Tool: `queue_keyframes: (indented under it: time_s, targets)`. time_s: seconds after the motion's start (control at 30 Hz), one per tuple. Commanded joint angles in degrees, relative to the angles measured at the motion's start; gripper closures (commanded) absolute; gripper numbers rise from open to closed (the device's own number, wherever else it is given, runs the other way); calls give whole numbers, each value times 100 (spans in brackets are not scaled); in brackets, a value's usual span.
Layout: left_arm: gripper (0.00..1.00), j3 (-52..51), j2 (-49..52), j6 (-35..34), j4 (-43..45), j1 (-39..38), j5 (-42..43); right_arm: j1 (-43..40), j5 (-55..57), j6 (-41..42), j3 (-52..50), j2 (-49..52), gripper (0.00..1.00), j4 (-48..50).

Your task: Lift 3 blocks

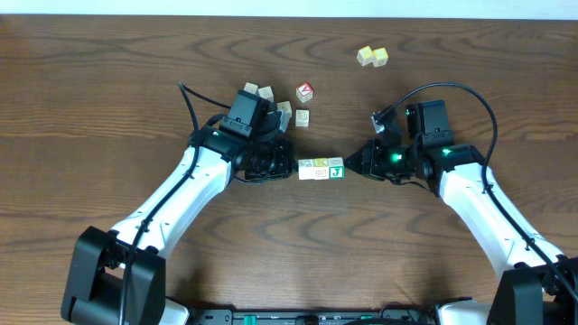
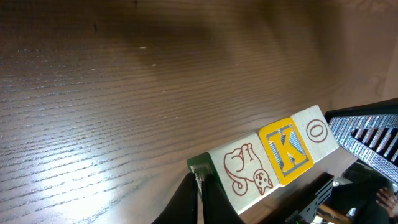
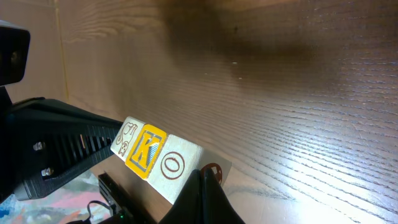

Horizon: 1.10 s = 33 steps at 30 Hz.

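Clenched on nothing, jaws of left gripper [image 1: 293,168] and right gripper [image 1: 354,165] pinch three blocks [image 1: 322,168] endwise at frame centre (contact with counter [image 1: 108,72] unclear); five cubes [image 1: 302,116] upper centre, partly arm-hidden; two yellow cubes [image 1: 372,56] upper right.

Table [image 1: 108,72]: dark brown wood, bold wavy grain running across its width, fine pale streaks close up; fills nearly the whole overhead view; pale strip [image 1: 506,7] beyond its far edge, too narrow to identify; light: bright glare [image 2: 56,180] on the grain low in both wrist views; soft dark shadow [image 2: 205,25] banding the wood farther off
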Motion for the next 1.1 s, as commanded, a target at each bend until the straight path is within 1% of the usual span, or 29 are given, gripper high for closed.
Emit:
queue_keyframes:
  time_s: [0.0,1.07]
  targets:
    - [93,297,-153,-9,83,-144,682,317,-820,63,9,-81,99,37]
    - [93,297,-153,-9,22,-144,682,317,-820,81,9,-81,99,39]
